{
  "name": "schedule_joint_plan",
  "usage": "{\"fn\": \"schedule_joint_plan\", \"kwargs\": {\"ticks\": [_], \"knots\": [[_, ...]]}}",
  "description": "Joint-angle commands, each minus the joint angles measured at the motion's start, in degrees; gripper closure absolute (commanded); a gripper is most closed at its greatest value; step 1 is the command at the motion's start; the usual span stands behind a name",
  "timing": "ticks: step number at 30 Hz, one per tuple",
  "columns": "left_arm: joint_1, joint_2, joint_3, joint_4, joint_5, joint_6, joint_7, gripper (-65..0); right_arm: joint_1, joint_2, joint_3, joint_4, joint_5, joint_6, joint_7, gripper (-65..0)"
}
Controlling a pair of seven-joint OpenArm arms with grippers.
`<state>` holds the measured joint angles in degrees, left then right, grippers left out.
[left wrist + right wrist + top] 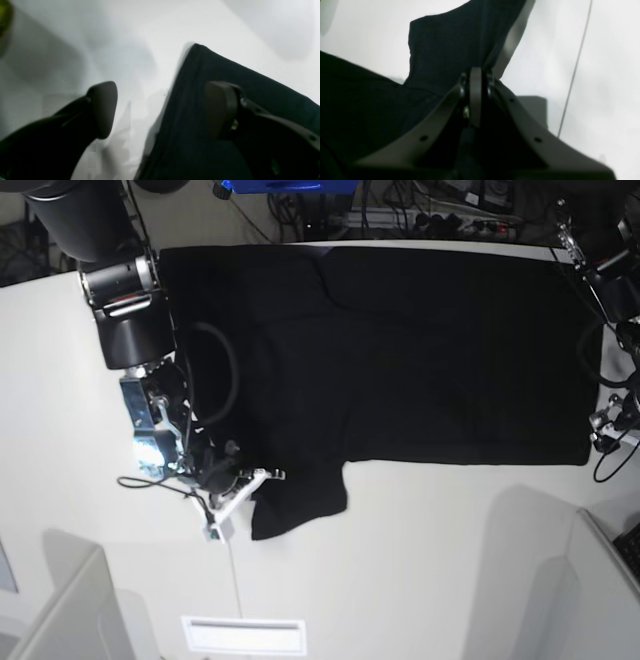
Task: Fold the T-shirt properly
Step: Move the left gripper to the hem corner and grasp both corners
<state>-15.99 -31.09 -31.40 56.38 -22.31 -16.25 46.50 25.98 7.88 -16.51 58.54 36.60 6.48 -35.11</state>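
The T-shirt (420,350) lies unfolded on the bench (450,560); right pincer (475,75) clamps its sleeve, left pincer (160,110) gapes empty

T-shirt (420,350) | plain black | spread flat on white table | one sleeve sticking out

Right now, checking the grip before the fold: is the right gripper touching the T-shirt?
Touching: in the right wrist view, the right gripper is shut on the T-shirt.

The right gripper (475,75) is clamped tight with its fingers pressed together, while the left gripper (160,110) hangs with its two fingers spread wide apart.
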Motion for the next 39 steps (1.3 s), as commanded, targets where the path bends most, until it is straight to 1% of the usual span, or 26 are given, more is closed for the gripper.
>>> {"fn": "schedule_joint_plan", "kwargs": {"ticks": [1, 2, 7, 8, 11, 15, 17, 22, 27, 33, 39], "knots": [[-2.43, -2.1, 0.23, -0.07, 1.07, 0.29, -1.01, -51.7, 1.85, 0.6, 0.29, 1.1, 0.46, -0.02, 0.96, 0.0], [-3.57, -2.01, 0.76, -0.78, 2.48, 0.29, -1.01, -51.7, 1.85, 1.22, 0.29, 1.1, 0.46, -0.02, 0.96, 0.0], [-11.04, -0.86, 3.92, -5.7, 8.46, 0.29, -1.62, -51.7, 1.85, 1.83, 0.29, 1.1, 0.46, -0.02, 0.96, 0.0], [-12.1, -0.78, 4.1, -6.93, 9.25, 0.29, -2.76, -51.7, 1.85, 2.63, 0.29, 1.1, 0.46, -0.02, 0.96, 0.0], [-14.65, -0.78, 5.51, -12.12, 10.83, 0.29, -6.11, -51.7, 1.58, 3.33, 0.29, 1.1, 0.54, -0.02, 0.96, 0.0], [-17.29, -0.95, 11.4, -18.53, 10.66, 0.29, -9.97, -51.7, 1.41, 4.21, 0.38, 1.1, 0.54, -0.02, 0.96, 0.0], [-17.55, -0.86, 12.45, -20.47, 10.83, 0.29, -12.17, -51.7, 1.41, 4.21, 0.38, 1.1, 0.54, -0.02, 0.96, 0.0], [-17.55, -0.69, 12.8, -23.28, 11.01, 0.29, -15.16, -51.7, 0.79, 4.3, 0.38, 1.1, 0.54, 0.07, 0.96, 0.0], [-17.55, 0.1, 12.89, -25.13, 11.1, 0.29, -16.39, -51.7, 0.79, 4.3, 0.38, 1.1, 0.54, 0.07, 0.96, 0.0], [-17.55, 0.01, 12.89, -28.38, 11.1, 0.29, -20.61, -51.7, 0.62, 4.3, 0.38, 1.1, 0.54, 0.07, 0.96, 0.0], [-17.64, 0.01, 12.89, -28.47, 11.18, 0.29, -20.79, -51.7, 0.62, 4.3, 0.29, 1.1, 0.54, 0.07, 0.96, 0.0]]}}
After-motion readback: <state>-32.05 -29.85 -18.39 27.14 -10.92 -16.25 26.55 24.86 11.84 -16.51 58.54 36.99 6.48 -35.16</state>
